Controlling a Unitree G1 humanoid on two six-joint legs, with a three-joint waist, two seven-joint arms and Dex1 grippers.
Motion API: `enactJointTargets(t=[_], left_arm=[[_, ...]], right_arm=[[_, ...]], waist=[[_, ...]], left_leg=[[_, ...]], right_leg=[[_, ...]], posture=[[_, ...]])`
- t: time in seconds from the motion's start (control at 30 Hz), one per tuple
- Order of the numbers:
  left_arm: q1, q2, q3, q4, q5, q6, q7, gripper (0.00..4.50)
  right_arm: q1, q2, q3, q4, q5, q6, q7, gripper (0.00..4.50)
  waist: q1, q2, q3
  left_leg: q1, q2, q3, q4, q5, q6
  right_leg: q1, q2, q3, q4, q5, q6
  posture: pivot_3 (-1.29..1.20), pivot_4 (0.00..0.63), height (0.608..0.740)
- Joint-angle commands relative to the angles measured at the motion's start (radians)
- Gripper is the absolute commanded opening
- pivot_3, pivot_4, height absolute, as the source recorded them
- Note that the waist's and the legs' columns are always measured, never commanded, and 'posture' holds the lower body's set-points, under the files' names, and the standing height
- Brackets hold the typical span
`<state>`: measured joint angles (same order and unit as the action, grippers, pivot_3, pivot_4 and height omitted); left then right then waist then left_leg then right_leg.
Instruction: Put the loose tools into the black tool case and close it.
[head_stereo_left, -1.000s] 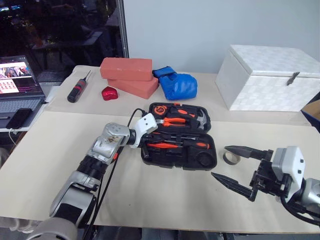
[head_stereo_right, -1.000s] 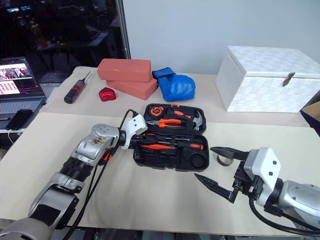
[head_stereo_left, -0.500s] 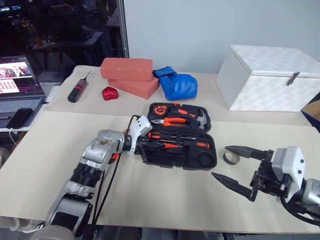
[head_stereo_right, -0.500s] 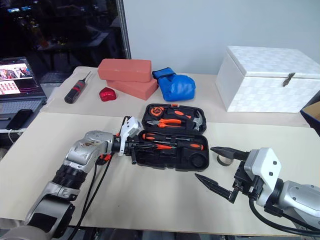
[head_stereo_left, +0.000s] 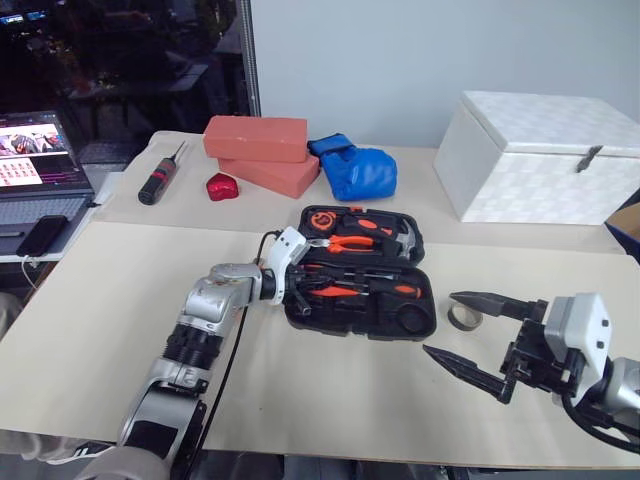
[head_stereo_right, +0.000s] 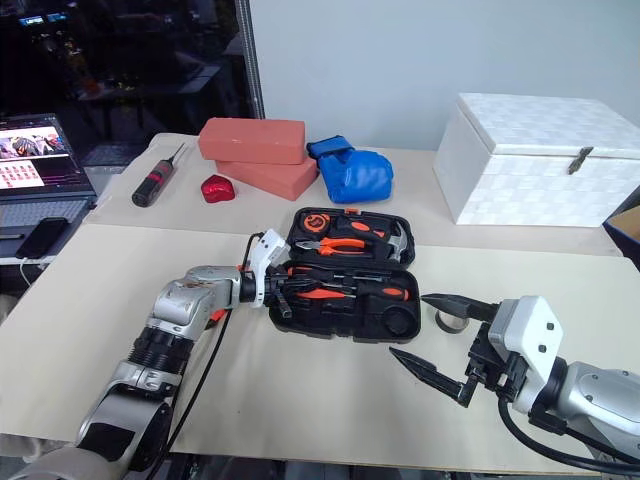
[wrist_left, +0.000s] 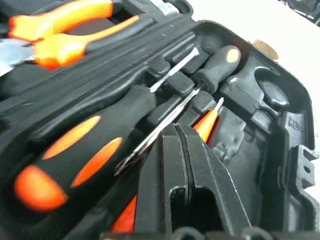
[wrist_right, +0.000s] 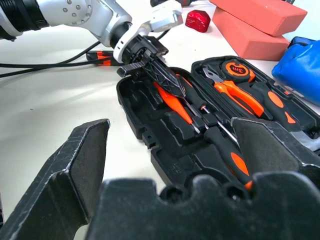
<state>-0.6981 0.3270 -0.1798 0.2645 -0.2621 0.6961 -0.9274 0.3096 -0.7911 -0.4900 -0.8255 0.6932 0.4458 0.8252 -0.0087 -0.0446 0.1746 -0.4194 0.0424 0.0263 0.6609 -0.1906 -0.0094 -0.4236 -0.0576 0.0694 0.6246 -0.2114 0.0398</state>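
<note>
Scene: a beige table (head_stereo_left: 120, 290) seen from above, with a white box (head_stereo_left: 540, 155) at the upper right of the frame.
Tool case: the black tool case (head_stereo_left: 358, 270) lies open in the middle of the frame, its lid half holding orange-handled pliers (head_stereo_left: 350, 242) and other fitted tools.
Screwdrivers: two long-shafted screwdrivers (wrist_left: 100, 135) with black-and-orange handles lie in the slots of the near half; a slim orange screwdriver (wrist_right: 172, 102) lies beside them under the left gripper.
Left gripper: the left gripper (head_stereo_right: 283, 297), at the left edge of the case, is clenched with its fingers pressed together; its tip rests over the slim orange screwdriver, and whether it pinches or only presses the tool is unclear.
Right gripper: the right gripper (head_stereo_left: 470, 335), at the lower right of the frame, is spread wide and holds nothing.
Tape ring: the small grey tape ring (head_stereo_left: 462, 317) lies loose on the table, just right of the case and near the right gripper's upper finger.
Handling, tape ring: probably light and stiff; likely best pinched across its wall, one finger inside the hole.
Handling, screwdrivers: rigid, with smooth thin shafts that may slip; the handles look the safer hold.
Handling, case: hard ribbed plastic, probably light enough to slide when pushed; the lid's far edge seems the place to fold it shut.
</note>
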Motion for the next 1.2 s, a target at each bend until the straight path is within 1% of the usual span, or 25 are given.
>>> enactJointTargets(t=[0.03,0.1,0.2,0.23,0.3,0.37,0.43,0.47,0.53,0.57,0.63,0.7,0.77,0.8,0.83,0.9,0.93,0.97,1.0,1.07,1.13,1.17,1.2], left_arm=[[0.008,0.023,-0.081,0.000,0.060,0.009,-0.001,0.04],[0.004,0.026,-0.098,0.007,0.082,0.014,0.016,0.04],[0.005,0.017,-0.072,-0.007,0.065,-0.001,0.028,0.04],[0.010,0.013,-0.045,-0.029,0.044,-0.014,0.027,0.04],[0.028,-0.006,0.077,-0.107,-0.049,-0.018,0.048,0.04],[0.062,0.016,0.163,-0.191,-0.085,-0.009,0.083,0.04],[0.107,0.048,0.230,-0.279,-0.105,0.026,0.136,0.53],[0.132,0.062,0.263,-0.328,-0.112,0.052,0.168,0.65],[0.204,0.099,0.326,-0.438,-0.105,0.103,0.243,1.45],[0.246,0.119,0.354,-0.494,-0.100,0.133,0.277,1.77],[0.327,0.157,0.373,-0.582,-0.069,0.172,0.334,2.57],[0.383,0.179,0.371,-0.619,-0.046,0.214,0.386,3.22],[0.425,0.191,0.348,-0.638,-0.036,0.256,0.416,3.95],[0.444,0.195,0.326,-0.647,-0.028,0.270,0.427,4.19],[0.457,0.195,0.310,-0.649,-0.024,0.283,0.438,4.19],[0.471,0.186,0.295,-0.642,-0.015,0.293,0.467,4.19],[0.476,0.177,0.299,-0.634,-0.018,0.302,0.479,3.97],[0.480,0.172,0.299,-0.629,-0.024,0.292,0.479,3.62],[0.483,0.171,0.297,-0.626,-0.028,0.283,0.475,3.42],[0.492,0.179,0.294,-0.620,-0.030,0.264,0.465,2.73],[0.499,0.190,0.304,-0.612,-0.033,0.229,0.448,1.94],[0.493,0.188,0.329,-0.617,-0.059,0.184,0.415,1.75],[0.481,0.184,0.360,-0.628,-0.101,0.147,0.371,1.75]], right_arm=[[-0.007,-0.006,-0.035,-0.025,0.025,-0.006,-0.008,4.50],[-0.010,-0.007,-0.033,-0.022,0.024,-0.006,-0.008,4.50],[-0.013,-0.006,-0.027,-0.023,0.022,-0.008,-0.010,4.50],[-0.015,-0.005,-0.024,-0.024,0.021,-0.008,-0.010,4.50],[-0.016,-0.002,-0.021,-0.027,0.023,-0.010,-0.010,4.50],[-0.017,0.002,-0.019,-0.030,0.028,-0.016,-0.003,4.50],[-0.017,0.004,-0.016,-0.032,0.035,-0.022,0.005,4.50],[-0.021,0.004,-0.012,-0.031,0.037,-0.024,0.009,4.50],[-0.034,0.002,0.002,-0.022,0.040,-0.028,0.019,4.50],[-0.043,0.000,0.011,-0.014,0.041,-0.030,0.023,4.50],[-0.063,-0.005,0.026,0.006,0.042,-0.034,0.037,4.50],[-0.081,-0.007,0.038,0.019,0.041,-0.036,0.045,4.50],[-0.099,-0.011,0.049,0.033,0.040,-0.037,0.054,4.50],[-0.110,-0.012,0.054,0.041,0.038,-0.037,0.059,4.50],[-0.119,-0.013,0.059,0.047,0.036,-0.037,0.063,4.50],[-0.132,-0.015,0.064,0.057,0.035,-0.036,0.070,4.50],[-0.138,-0.017,0.064,0.061,0.036,-0.036,0.074,4.50],[-0.143,-0.019,0.062,0.066,0.037,-0.035,0.076,4.50],[-0.145,-0.020,0.061,0.068,0.037,-0.034,0.079,4.50],[-0.147,-0.021,0.061,0.070,0.035,-0.034,0.083,4.50],[-0.144,-0.019,0.058,0.068,0.034,-0.036,0.084,4.50],[-0.138,-0.018,0.054,0.063,0.032,-0.039,0.085,4.50],[-0.132,-0.016,0.049,0.058,0.032,-0.041,0.086,4.50]], waist=[[-0.004,0.000,0.000],[-0.005,0.000,0.000],[-0.006,0.000,0.000],[-0.006,0.000,0.000],[-0.007,0.000,0.000],[-0.011,-0.001,0.001],[-0.014,-0.001,0.001],[-0.014,-0.001,0.001],[-0.013,-0.001,0.001],[-0.013,0.000,0.001],[-0.013,-0.001,0.001],[-0.010,-0.001,0.001],[-0.001,-0.002,0.001],[0.000,-0.002,0.001],[0.001,-0.002,0.001],[0.001,-0.002,0.002],[0.000,-0.002,0.002],[-0.002,-0.002,0.002],[-0.003,-0.002,0.002],[-0.004,-0.002,0.002],[-0.004,-0.002,0.001],[-0.004,-0.002,0.001],[-0.004,-0.002,0.002]], left_leg=[[0.000,0.000,0.000,0.000,0.000,0.000],[0.001,0.000,0.000,0.000,0.000,0.000],[0.003,0.000,0.000,0.000,0.000,0.000],[0.003,0.000,0.000,0.000,0.000,0.000],[0.003,0.000,0.000,0.000,0.000,0.000],[0.002,0.001,0.001,0.000,0.000,0.000],[0.001,0.002,0.000,0.000,0.000,0.000],[0.001,0.002,0.000,-0.001,0.000,0.000],[0.001,0.002,0.000,-0.001,0.000,0.000],[0.001,0.002,0.000,-0.002,0.000,0.000],[0.002,0.002,0.001,-0.002,0.000,0.000],[0.002,0.002,0.001,-0.002,0.000,0.000],[0.002,0.002,0.001,-0.001,0.000,0.000],[0.002,0.001,0.001,-0.001,0.000,-0.001],[0.002,0.001,0.001,-0.001,-0.001,-0.001],[0.002,0.001,0.001,-0.001,-0.005,-0.008],[0.002,0.001,0.001,-0.001,-0.005,-0.008],[0.002,0.001,0.001,-0.001,-0.005,-0.008],[0.002,0.001,0.001,-0.001,-0.005,-0.008],[0.003,0.001,0.001,-0.001,-0.005,-0.008],[0.003,0.002,0.001,-0.001,-0.004,-0.007],[0.002,0.002,0.001,-0.002,-0.003,-0.006],[0.002,0.002,0.001,-0.002,-0.003,-0.005]], right_leg=[[0.000,0.000,0.000,0.000,0.000,0.000],[0.000,0.000,0.000,0.000,0.000,0.000],[0.002,0.000,0.000,0.000,0.000,0.000],[0.002,0.000,0.000,0.000,0.000,0.000],[0.002,0.000,0.000,0.000,0.000,0.000],[0.000,0.000,0.000,0.000,0.000,-0.001],[-0.001,0.001,0.000,0.000,0.000,-0.001],[-0.001,0.001,0.000,0.000,0.000,-0.001],[-0.001,0.001,0.000,0.001,0.000,-0.001],[-0.001,0.001,0.000,0.001,0.000,0.000],[-0.001,0.001,0.000,0.000,0.000,0.001],[-0.001,0.000,0.000,0.000,0.000,0.000],[0.000,0.000,0.000,0.000,0.000,0.000],[0.000,-0.001,0.000,0.000,0.000,-0.001],[0.000,-0.001,0.000,0.000,0.000,-0.001],[0.000,-0.002,0.000,-0.001,0.000,-0.001],[0.000,-0.002,0.000,-0.001,0.000,-0.001],[0.000,-0.002,0.000,-0.001,0.000,-0.001],[0.000,-0.002,0.000,-0.001,0.000,-0.002],[0.000,-0.002,0.000,-0.001,0.000,-0.002],[0.000,-0.001,-0.001,-0.001,0.000,-0.002],[0.000,-0.001,-0.001,-0.001,0.000,-0.002],[-0.001,-0.001,-0.001,-0.001,0.000,-0.002]], posture=[[0.00,0.150,0.740],[0.00,0.150,0.740],[0.00,0.150,0.740],[0.00,0.150,0.740],[0.00,0.150,0.740],[0.00,0.150,0.740],[0.00,0.150,0.740],[0.00,0.150,0.740],[0.00,0.150,0.740],[0.00,0.150,0.740],[0.00,0.150,0.740],[0.00,0.150,0.740],[0.00,0.150,0.740],[0.00,0.150,0.740],[0.00,0.150,0.740],[0.00,0.150,0.740],[0.00,0.150,0.740],[0.00,0.150,0.740],[0.00,0.150,0.740],[0.00,0.150,0.740],[0.00,0.150,0.740],[0.00,0.150,0.740],[0.00,0.150,0.740]])
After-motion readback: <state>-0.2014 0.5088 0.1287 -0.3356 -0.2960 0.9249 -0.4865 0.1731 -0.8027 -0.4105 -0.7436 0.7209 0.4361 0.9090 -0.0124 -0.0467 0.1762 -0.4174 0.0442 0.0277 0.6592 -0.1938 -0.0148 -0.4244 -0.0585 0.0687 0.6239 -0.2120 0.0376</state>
